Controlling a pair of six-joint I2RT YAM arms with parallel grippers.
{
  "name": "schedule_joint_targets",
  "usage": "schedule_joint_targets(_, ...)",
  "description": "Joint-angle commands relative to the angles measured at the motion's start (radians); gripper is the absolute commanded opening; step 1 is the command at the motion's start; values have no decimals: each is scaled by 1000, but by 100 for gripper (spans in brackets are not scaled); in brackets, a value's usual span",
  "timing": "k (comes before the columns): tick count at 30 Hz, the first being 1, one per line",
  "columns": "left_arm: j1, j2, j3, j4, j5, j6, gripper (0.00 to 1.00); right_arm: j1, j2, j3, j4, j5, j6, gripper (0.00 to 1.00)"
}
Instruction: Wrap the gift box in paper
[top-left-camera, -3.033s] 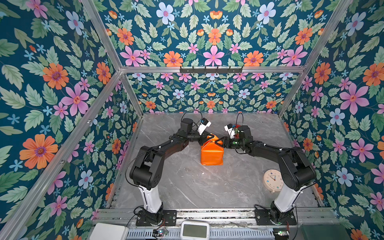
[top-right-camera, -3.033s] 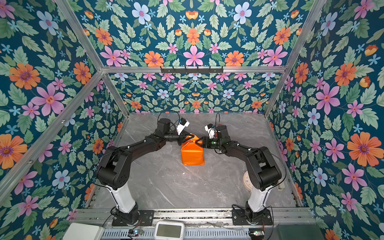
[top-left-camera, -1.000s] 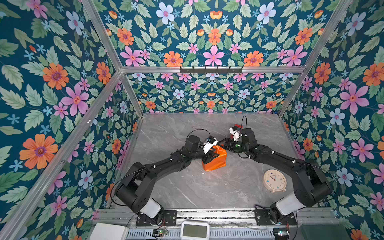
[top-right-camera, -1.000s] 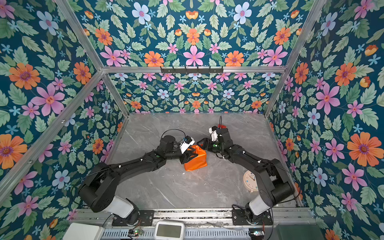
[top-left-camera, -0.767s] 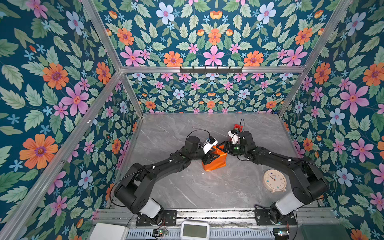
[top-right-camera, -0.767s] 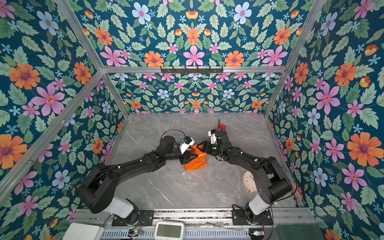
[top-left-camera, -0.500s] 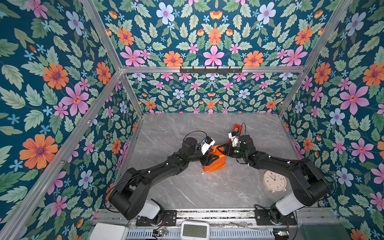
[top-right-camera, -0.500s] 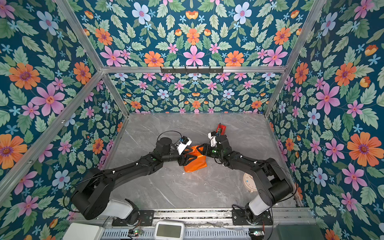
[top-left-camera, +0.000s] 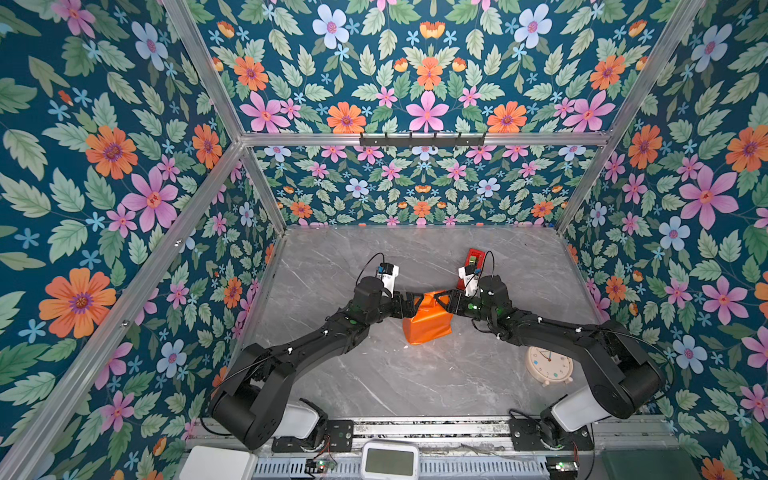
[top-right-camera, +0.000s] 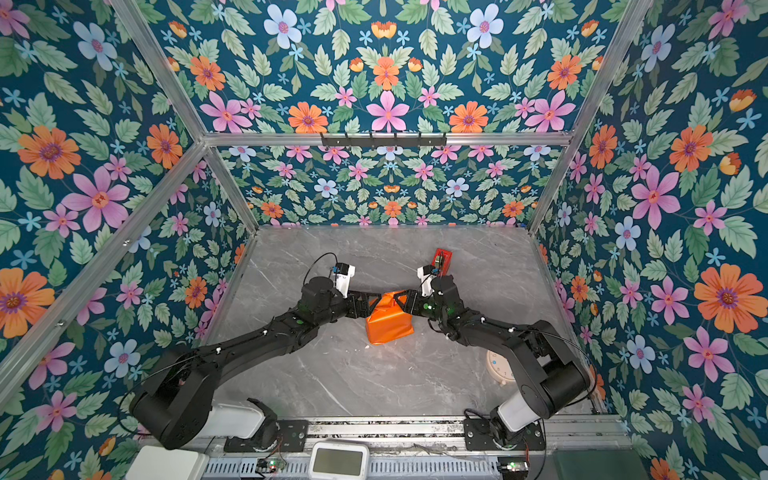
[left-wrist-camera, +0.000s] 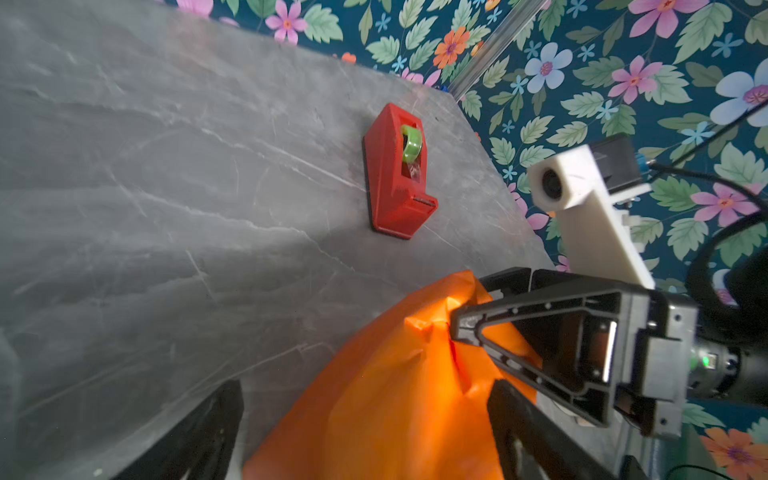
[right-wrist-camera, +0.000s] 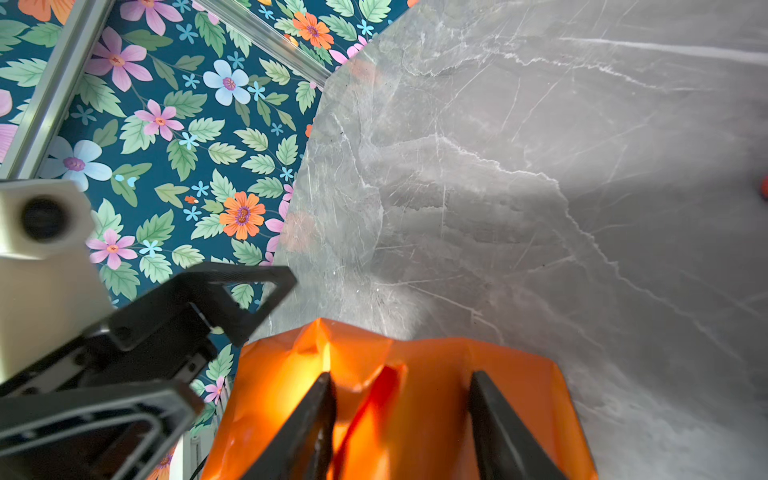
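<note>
Straddling the paper (top-left-camera: 428, 326) at the middle of the table (top-left-camera: 374, 374), my left gripper (top-left-camera: 409, 306) gaped wide. My right gripper (top-left-camera: 447, 302) bracketed its crumpled peak, and I could not tell whether it was clenched. The light, slick, crease-prone wrap looked best pinched at that bunched top fold.

Glossy, creased paper (top-left-camera: 428, 322); smooth, marble-veined worktop (top-left-camera: 374, 374); matt red plastic tape dispenser (left-wrist-camera: 395, 174) beyond the black plastic right hand (right-wrist-camera: 401, 380).

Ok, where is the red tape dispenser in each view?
In a top view: the tape dispenser sits at the table's back, partly behind the right arm's white camera.
In a top view: tape dispenser, same spot.
Left wrist: tape dispenser, whole, beyond the paper.
Right wrist: not identifiable; only a red speck at the edge.
Shared landmark: the orange paper, in all four.
</note>
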Motion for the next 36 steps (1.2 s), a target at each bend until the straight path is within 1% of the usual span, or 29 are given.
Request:
schedule_joint_targets(1, 1, 20, -9, -7, 47, -46, 95, 5, -5, -9, -125, 8, -11, 53)
schedule_joint_targets(5, 1, 40, -23, -43, 48, -6, 94, 5, -51, 11, -129, -3, -15, 57)
schedule_joint_targets(8, 1, 32, -42, -55, 45, 33, 94, 5, -95, 24, -132, -10, 0, 62)
schedule_joint_targets(11, 1, 27, -53, -72, 22, 88, 94, 6, -99, 41, -125, -41, 33, 67)
schedule_joint_targets(15, 1, 30, -59, -71, 14, 105, 94, 18, -81, 59, -144, -37, 38, 71)
schedule_joint_targets(20, 1, 30, -61, -67, -2, 101, 94, 36, -27, 84, -194, -69, 35, 72)
schedule_joint_targets(27, 0, 17, -54, -44, -17, 73, 95, 69, -74, -7, -231, -58, 43, 72)
schedule_joint_targets(30, 0, 10, -56, -17, -15, 34, 96, 80, -96, -39, -246, -41, 47, 71)
schedule_joint_targets(36, 0, -18, -54, 29, 77, -59, 98, 91, -122, -74, -275, 8, 37, 70)
